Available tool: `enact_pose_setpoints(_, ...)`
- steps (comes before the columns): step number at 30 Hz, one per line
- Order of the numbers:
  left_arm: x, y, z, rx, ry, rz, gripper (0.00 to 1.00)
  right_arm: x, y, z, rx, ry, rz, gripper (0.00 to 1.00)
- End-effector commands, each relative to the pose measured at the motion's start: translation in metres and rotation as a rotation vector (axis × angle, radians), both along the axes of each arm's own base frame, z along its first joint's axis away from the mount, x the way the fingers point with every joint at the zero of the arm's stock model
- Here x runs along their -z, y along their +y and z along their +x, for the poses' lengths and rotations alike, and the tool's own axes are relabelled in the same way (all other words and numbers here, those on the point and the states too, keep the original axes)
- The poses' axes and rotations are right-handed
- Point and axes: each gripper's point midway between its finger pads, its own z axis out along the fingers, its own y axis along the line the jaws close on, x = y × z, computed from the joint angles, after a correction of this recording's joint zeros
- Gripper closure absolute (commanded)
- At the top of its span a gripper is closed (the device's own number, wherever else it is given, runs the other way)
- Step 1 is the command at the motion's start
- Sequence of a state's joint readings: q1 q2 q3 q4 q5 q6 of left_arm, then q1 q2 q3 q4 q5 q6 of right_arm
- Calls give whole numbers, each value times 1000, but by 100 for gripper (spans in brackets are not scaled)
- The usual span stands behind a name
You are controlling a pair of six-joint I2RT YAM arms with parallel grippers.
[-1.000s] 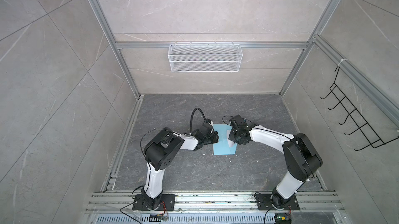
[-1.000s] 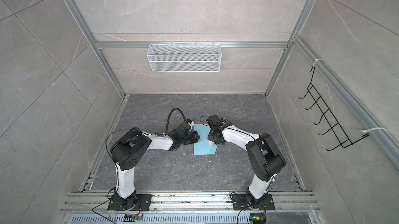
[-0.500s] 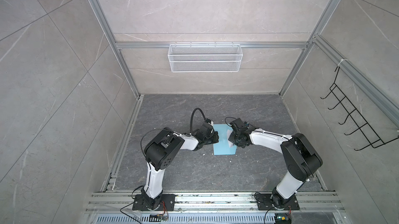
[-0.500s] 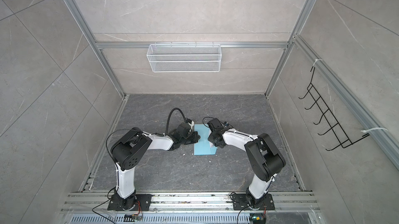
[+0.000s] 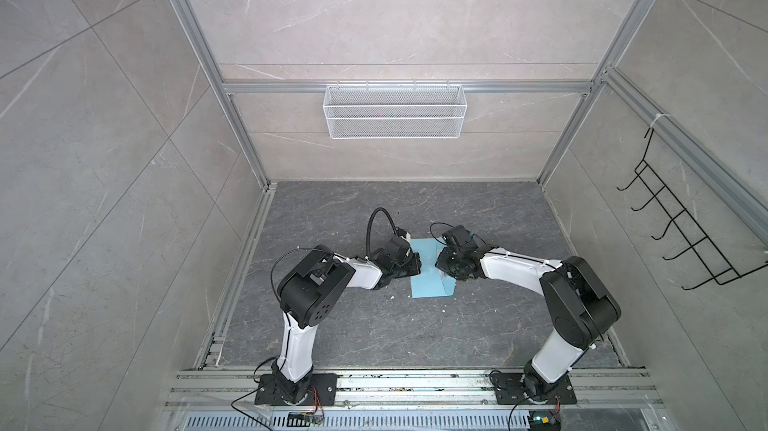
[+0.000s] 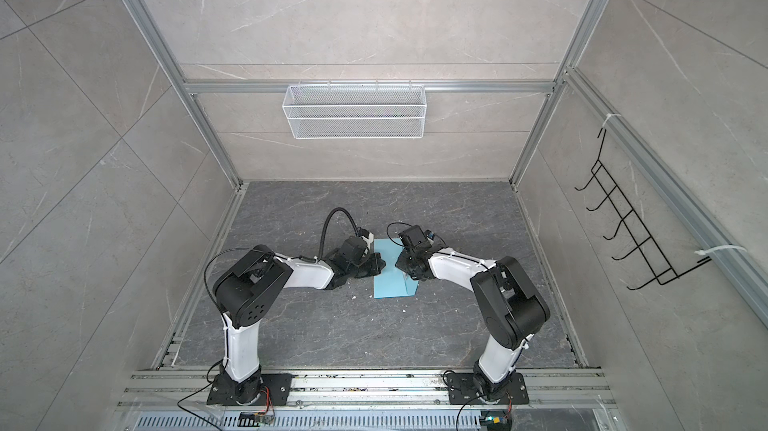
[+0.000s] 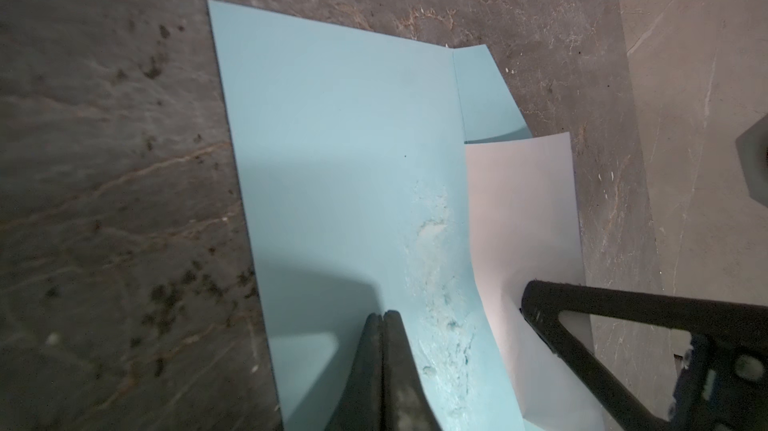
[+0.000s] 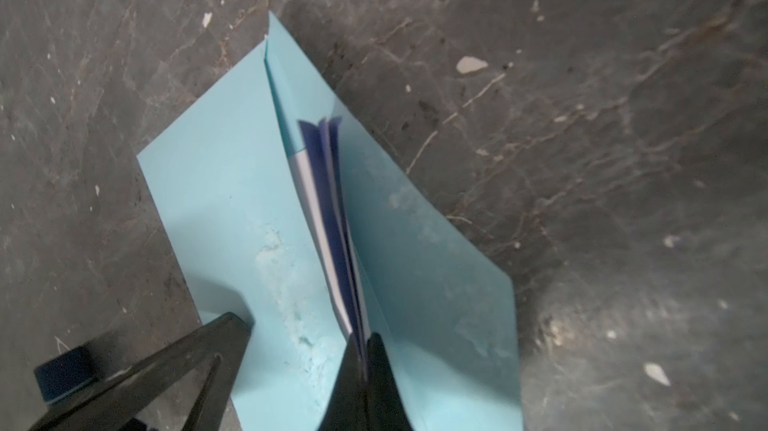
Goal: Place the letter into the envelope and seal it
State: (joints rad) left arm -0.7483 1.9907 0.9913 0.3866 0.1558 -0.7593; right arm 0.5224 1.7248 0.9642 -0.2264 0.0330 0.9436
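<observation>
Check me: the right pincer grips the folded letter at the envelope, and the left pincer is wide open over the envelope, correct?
One thing is off: the left pincer is shut, not wide open. The left wrist view shows its jaws pressed together over the envelope. The rest holds: the right pincer grips the folded letter at the envelope.

Letter (image 8: 323,200) largely hidden, perhaps inside envelope (image 8: 216,200)

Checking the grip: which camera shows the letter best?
Right wrist view: the folded letter shows edge-on, blue border visible, pinched in the shut right gripper over the envelope. Left wrist view shows only its blank white side; both top views mostly hide it.
</observation>
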Motion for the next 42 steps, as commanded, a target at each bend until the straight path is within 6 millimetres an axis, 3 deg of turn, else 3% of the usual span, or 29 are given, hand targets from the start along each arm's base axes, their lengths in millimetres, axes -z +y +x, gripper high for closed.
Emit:
enact_pose_setpoints(1,53,21,-28,4,137,142,100,1,9,5,-82,-6,-1,100)
enact_pose_setpoints(12,50,21,-28,4,133,142,100,9,20,11,-234,43,55,99)
enact_pose_setpoints(15,44,21,-27,0,123,135,100,-3,17,13,-278,38,12,91)
enact_pose_setpoints(18,29,19,-24,-2,97,111,99,-22,3,12,-308,30,-89,76)
enact_pose_setpoints(21,2,15,-19,1,46,74,92,-36,-12,7,-343,39,-182,64)
enact_pose_setpoints(25,-43,14,-13,12,-42,42,71,-49,-21,-1,-371,44,-226,38)
enact_pose_setpoints(30,-79,33,-15,-10,-120,72,50,-57,-3,-6,-374,16,-94,36)
enact_pose_setpoints(36,-62,51,-27,-30,-73,86,44,-37,11,-4,-358,65,-20,36)
enact_pose_setpoints(42,-35,46,-33,-15,-9,75,41,-20,8,1,-326,90,-44,36)
